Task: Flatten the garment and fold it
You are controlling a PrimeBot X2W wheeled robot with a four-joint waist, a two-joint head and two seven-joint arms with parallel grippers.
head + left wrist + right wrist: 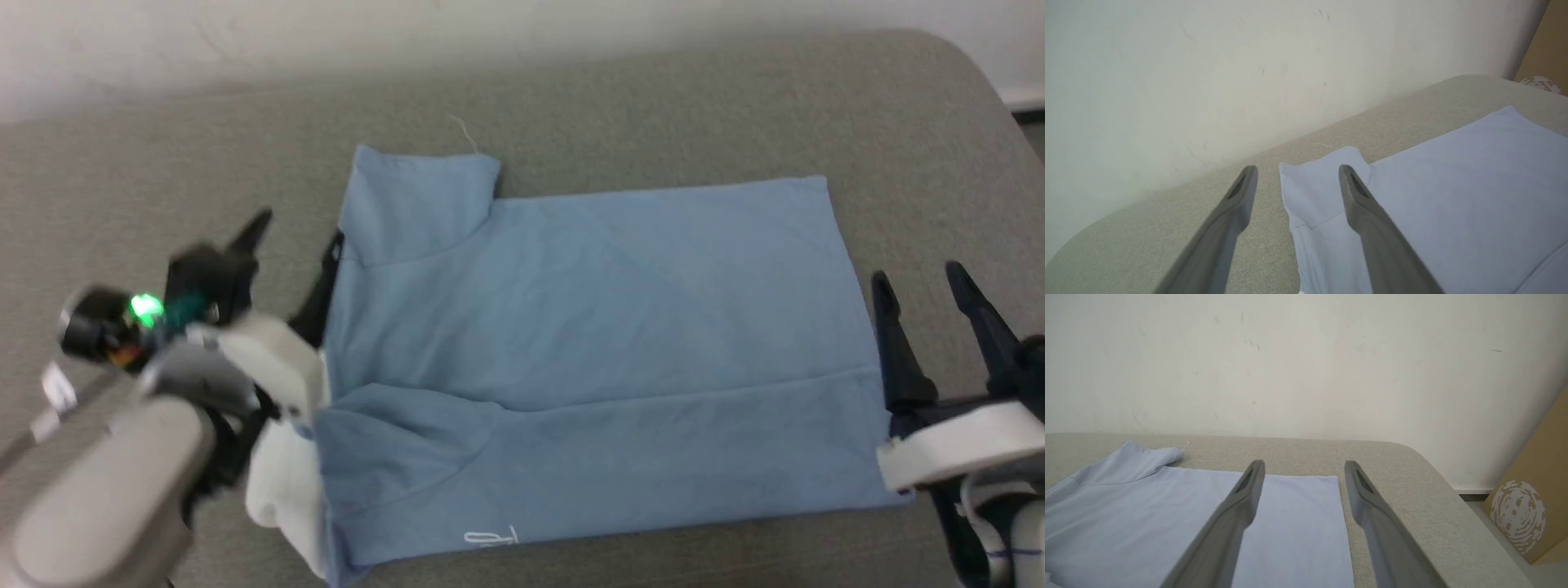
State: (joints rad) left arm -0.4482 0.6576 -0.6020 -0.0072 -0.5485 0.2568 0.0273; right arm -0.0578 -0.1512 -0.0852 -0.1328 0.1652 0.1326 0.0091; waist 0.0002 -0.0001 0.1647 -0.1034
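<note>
Light blue garment [571, 327] lies folded flat, white collar [282, 482] showing, left end effector [298, 229] and right end effector [915, 273] released.

Soft, even indoor light spreads over the grey fabric-covered table [653, 98], leaving only thin shadows under the edges of the light blue short-sleeved polo shirt [588, 327]. The head view is slightly soft throughout. In it the left gripper [299, 229] and its pale forearm [98, 482] are smeared with blur, and a green indicator lamp [145, 309] flares. In both wrist views the long dark fingers [1224, 220] look washed-out and unfocused near the lens, and the white scuffed wall [1306, 367] darkens toward the frame edges.
</note>
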